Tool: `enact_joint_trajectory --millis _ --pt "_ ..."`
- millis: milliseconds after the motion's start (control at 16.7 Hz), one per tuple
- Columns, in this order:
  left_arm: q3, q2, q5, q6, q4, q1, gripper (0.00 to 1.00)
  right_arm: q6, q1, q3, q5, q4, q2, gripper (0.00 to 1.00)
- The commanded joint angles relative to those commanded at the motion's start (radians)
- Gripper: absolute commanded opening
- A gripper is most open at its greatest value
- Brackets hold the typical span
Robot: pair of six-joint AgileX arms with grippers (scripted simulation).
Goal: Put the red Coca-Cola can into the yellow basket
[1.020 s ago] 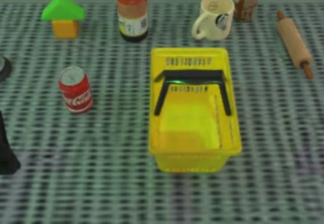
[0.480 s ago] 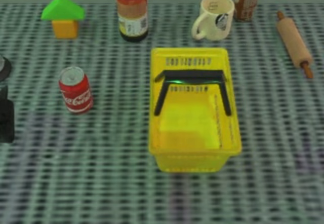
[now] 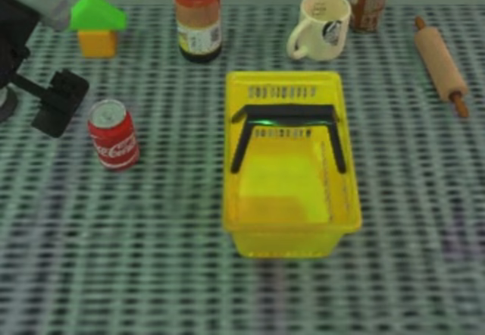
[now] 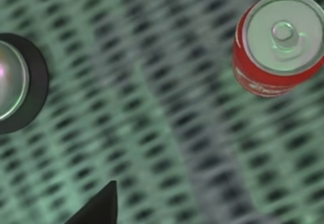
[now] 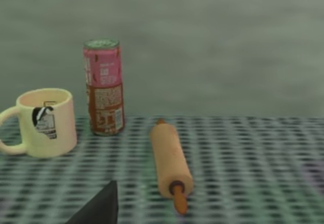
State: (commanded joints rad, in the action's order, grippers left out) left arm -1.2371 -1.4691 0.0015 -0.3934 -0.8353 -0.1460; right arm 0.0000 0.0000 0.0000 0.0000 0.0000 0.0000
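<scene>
The red Coca-Cola can (image 3: 113, 134) stands upright on the patterned table (image 3: 151, 274), towards the top view's left, well apart from the yellow basket (image 3: 291, 233) in the middle. The basket is empty, its black handles (image 3: 286, 115) folded across the opening. The left gripper (image 3: 57, 101) hangs just beside the can, up and to the left of it in the top view, not touching it. Whether its fingers are spread or closed I cannot tell; the left wrist view shows only one dark fingertip at the frame edge, with the can's silver top (image 4: 283, 31) off to one side, not centred.

The right arm is out of the top view, parked; its wrist view looks across at a cream mug (image 5: 44, 122), a pink-and-brown tin (image 5: 104, 87) and a wooden rolling pin (image 5: 171, 163).

Behind the can stand a dark sauce bottle (image 3: 197, 17) and a toy house block (image 3: 95, 24); a round dark-rimmed object (image 3: 6, 101) sits at the left edge.

Risks, as I judge them: the gripper is offset from the can, so a descent from here could clip the rim and tip or roll it. Later, the folded handles narrow the basket's opening, and a low carry could snag the can on them or on the wall.
</scene>
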Motion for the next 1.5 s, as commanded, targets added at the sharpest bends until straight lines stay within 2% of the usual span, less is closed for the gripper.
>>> enact_joint_trajectory --millis 360,660,1080,1500 --pt "-0.446 -0.535 0.002 -0.139 -0.287 -0.053 1.00 0.000 0.000 0.000 0.000 0.000 0.000 1.00" --pt "-0.646 -0.736 0.002 -0.201 -0.405 -0.076 1.00 0.000 0.000 0.000 0.000 0.000 0.000 1.00" --pt "-0.658 -0.751 0.001 -0.206 -0.409 -0.073 1.00 0.000 0.000 0.000 0.000 0.000 0.000 1.00" --pt "-0.528 -0.787 0.002 -0.207 -0.242 -0.077 1.00 0.000 0.000 0.000 0.000 0.000 0.000 1.00"
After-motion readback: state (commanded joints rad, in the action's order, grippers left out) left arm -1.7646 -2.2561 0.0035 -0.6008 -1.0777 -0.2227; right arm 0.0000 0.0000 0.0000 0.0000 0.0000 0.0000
